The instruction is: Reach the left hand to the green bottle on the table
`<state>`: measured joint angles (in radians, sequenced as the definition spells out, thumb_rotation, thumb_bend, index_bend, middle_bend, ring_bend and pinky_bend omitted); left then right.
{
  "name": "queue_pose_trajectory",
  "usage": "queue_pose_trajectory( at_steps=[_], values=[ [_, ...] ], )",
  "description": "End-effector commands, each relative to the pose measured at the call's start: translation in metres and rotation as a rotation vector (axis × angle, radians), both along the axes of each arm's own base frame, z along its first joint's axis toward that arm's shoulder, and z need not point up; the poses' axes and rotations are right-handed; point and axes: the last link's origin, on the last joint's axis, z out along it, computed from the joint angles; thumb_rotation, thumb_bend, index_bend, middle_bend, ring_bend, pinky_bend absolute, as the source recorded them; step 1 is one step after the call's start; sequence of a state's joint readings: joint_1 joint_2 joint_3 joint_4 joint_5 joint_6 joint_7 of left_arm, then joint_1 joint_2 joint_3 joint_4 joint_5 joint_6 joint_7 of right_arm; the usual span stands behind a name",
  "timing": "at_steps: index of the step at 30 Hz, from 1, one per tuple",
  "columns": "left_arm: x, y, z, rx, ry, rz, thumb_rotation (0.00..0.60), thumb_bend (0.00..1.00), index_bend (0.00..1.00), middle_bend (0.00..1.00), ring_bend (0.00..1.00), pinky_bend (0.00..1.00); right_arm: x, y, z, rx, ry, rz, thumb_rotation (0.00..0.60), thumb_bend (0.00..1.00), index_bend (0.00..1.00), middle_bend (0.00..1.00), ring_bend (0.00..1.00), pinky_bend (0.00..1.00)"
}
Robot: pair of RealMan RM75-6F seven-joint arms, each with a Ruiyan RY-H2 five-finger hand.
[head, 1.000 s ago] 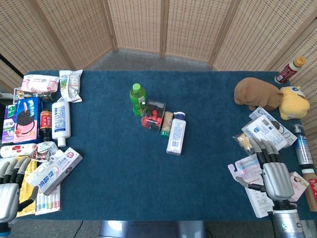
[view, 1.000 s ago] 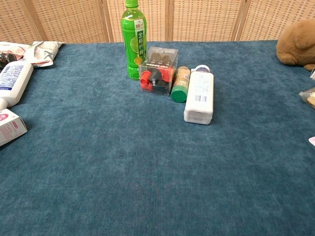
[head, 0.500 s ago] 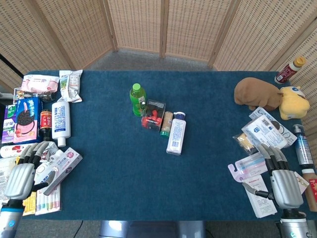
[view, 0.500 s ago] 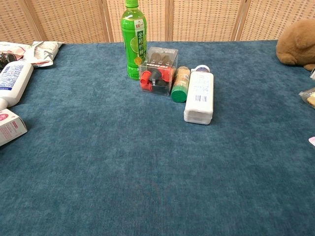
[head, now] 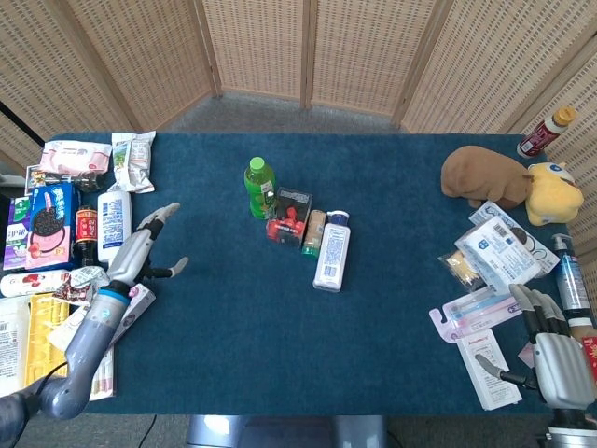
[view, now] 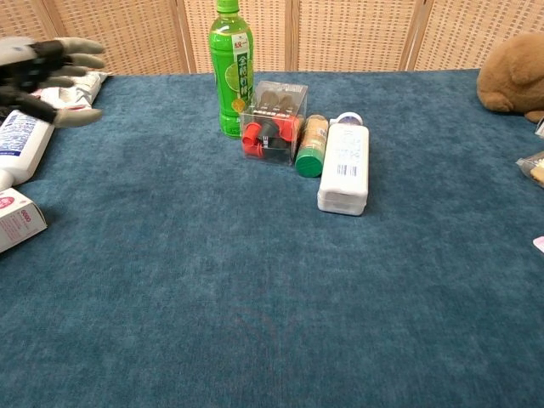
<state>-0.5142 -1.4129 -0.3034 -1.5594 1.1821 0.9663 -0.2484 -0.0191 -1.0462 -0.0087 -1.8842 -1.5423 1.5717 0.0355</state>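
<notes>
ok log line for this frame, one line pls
phase: reach | left hand: open, in the air, well short of green bottle | green bottle: upright, untouched, beside clear box | right hand: open, idle at table edge

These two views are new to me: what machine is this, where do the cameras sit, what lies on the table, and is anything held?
It is a two-armed robot with fingered hands, steered by a person. The head view looks down on the blue table; the chest view looks across it from low down. The left hand is above the cloth with fingers apart, holding nothing, well short of the green bottle. The right hand sits at the table's right edge, also holding nothing. Beside the bottle stand a clear box, a small jar and a white bottle. Packets crowd both sides, and a plush toy lies at the far right.
</notes>
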Motion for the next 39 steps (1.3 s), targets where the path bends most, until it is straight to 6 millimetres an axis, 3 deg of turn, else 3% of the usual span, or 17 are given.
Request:
queue_pose_trajectory(
  at_steps=[1,8,14,29,32,35,37,39],
  values=[
    [0.025,0.031,-0.026,-0.039,-0.087,-0.002,0.600,0.37,0.00,0.00,0.00,0.00,-0.005,0.006,0.006,-0.011,-0.005,-0.022,0.495,0.07,0.00,0.02,0.00,0.00],
    [0.065,0.071,-0.061,-0.096,-0.229,0.015,0.600,0.36,0.00,0.00,0.00,0.00,-0.014,0.021,0.015,-0.028,-0.019,-0.080,0.499,0.07,0.00,0.02,0.00,0.00],
    [0.092,0.095,-0.075,-0.100,-0.342,0.025,0.600,0.35,0.00,0.00,0.00,0.00,-0.021,0.032,0.024,-0.059,-0.018,-0.122,0.498,0.07,0.00,0.02,0.00,0.00],
    [0.128,0.137,-0.109,-0.107,-0.431,0.041,0.600,0.36,0.00,0.00,0.00,0.00,-0.023,0.058,0.038,-0.111,-0.083,-0.186,0.510,0.07,0.00,0.03,0.00,0.00],
    [0.127,0.140,-0.118,-0.080,-0.401,0.037,0.600,0.37,0.15,0.06,0.06,0.00,-0.020,0.060,0.039,-0.112,-0.109,-0.182,0.511,0.07,0.00,0.04,0.00,0.00],
    [0.125,0.141,-0.121,-0.035,-0.401,0.039,0.600,0.43,0.35,0.25,0.25,0.06,-0.019,0.061,0.040,-0.115,-0.103,-0.186,0.510,0.07,0.00,0.05,0.00,0.00],
    [0.123,0.140,-0.122,0.003,-0.385,0.024,0.600,0.50,0.49,0.41,0.40,0.21,-0.018,0.061,0.041,-0.118,-0.101,-0.186,0.514,0.07,0.00,0.05,0.00,0.00],
    [0.118,0.139,-0.119,0.051,-0.356,0.003,0.600,0.54,0.56,0.48,0.48,0.31,-0.016,0.061,0.042,-0.120,-0.103,-0.181,0.514,0.07,0.00,0.05,0.00,0.00]
  ],
)
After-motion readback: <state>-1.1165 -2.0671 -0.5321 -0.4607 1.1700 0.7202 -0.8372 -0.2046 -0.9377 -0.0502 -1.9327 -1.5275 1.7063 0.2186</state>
